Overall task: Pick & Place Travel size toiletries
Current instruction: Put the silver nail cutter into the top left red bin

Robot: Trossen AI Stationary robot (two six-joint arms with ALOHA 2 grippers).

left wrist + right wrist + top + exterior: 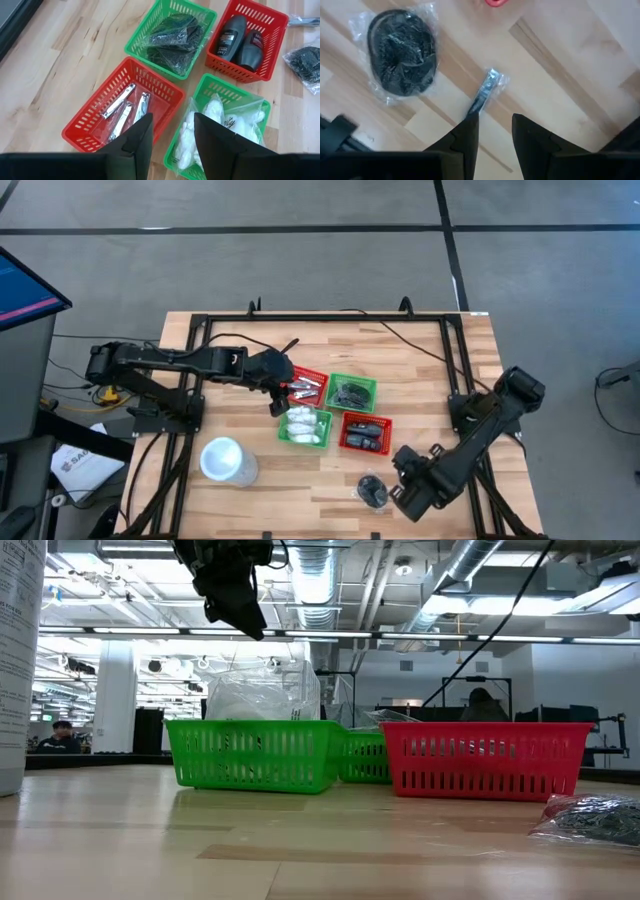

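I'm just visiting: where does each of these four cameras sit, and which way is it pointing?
High view: overhead, facing straight down on the table; shows both arms whole.
Low view: at tabletop height, facing level across to the baskets and room; one arm hangs in from above.
Left wrist view: on the left arm, facing four baskets; left pincer open.
Right wrist view: on the right arm, facing the tabletop; right pincer open above a wrapped nail clipper.
Shared: the black wrapped bundle shows in all four views.
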